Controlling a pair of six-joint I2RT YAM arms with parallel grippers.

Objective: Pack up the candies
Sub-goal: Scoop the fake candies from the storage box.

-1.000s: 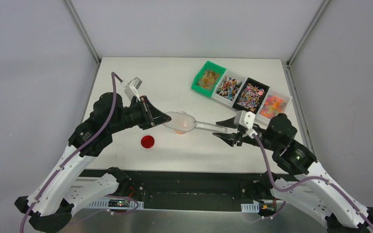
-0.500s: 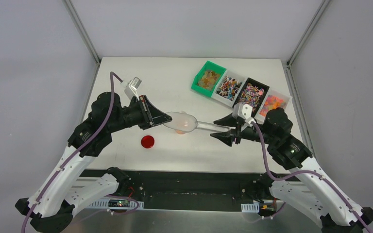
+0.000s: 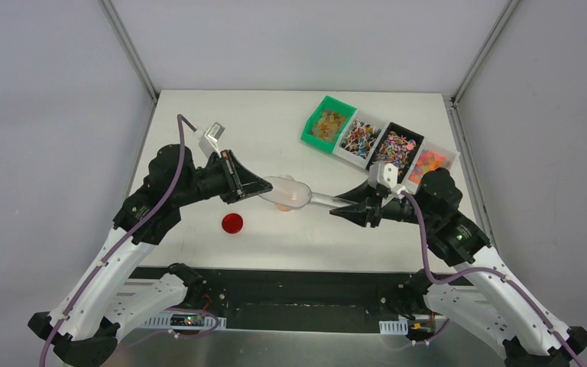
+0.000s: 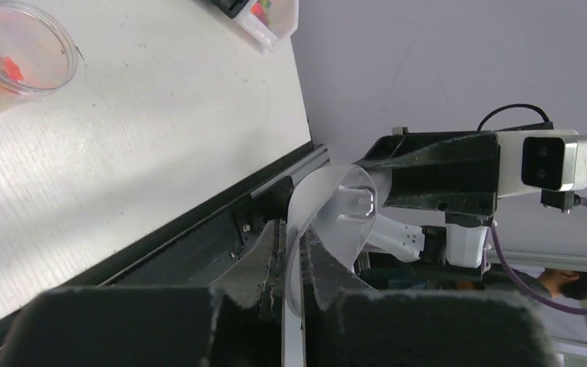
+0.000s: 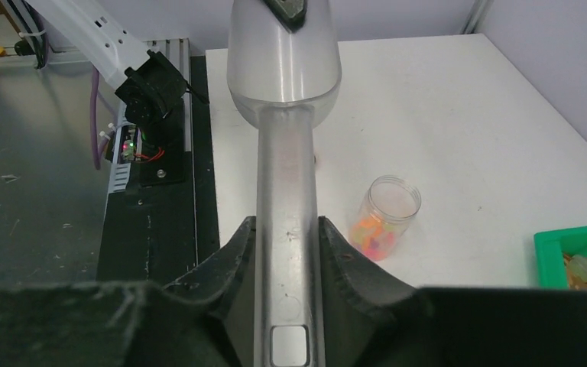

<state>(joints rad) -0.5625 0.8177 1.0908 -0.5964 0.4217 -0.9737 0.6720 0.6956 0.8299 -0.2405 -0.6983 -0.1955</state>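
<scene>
The clear plastic scoop (image 3: 289,191) hangs level over the table middle, held at both ends. My left gripper (image 3: 263,187) is shut on the thin rim of its bowl (image 4: 329,214). My right gripper (image 3: 339,206) is shut on its handle (image 5: 286,199). Under the bowl stands a small clear jar (image 5: 387,215) with orange and pink candies (image 5: 372,234) at its bottom. More candies fill a row of bins at the back right: green (image 3: 327,122), white (image 3: 360,138), black (image 3: 395,150) and clear (image 3: 431,165).
A flat round red lid (image 3: 232,222) lies on the table near the front, left of the jar. The table's front edge and black rail (image 3: 290,274) run just behind the arms' bases. The green bin's corner (image 5: 581,256) shows at the right of the right wrist view.
My right gripper, open around the handle before, has closed onto it and shifted slightly. The left gripper and the scoop have stayed in place.
</scene>
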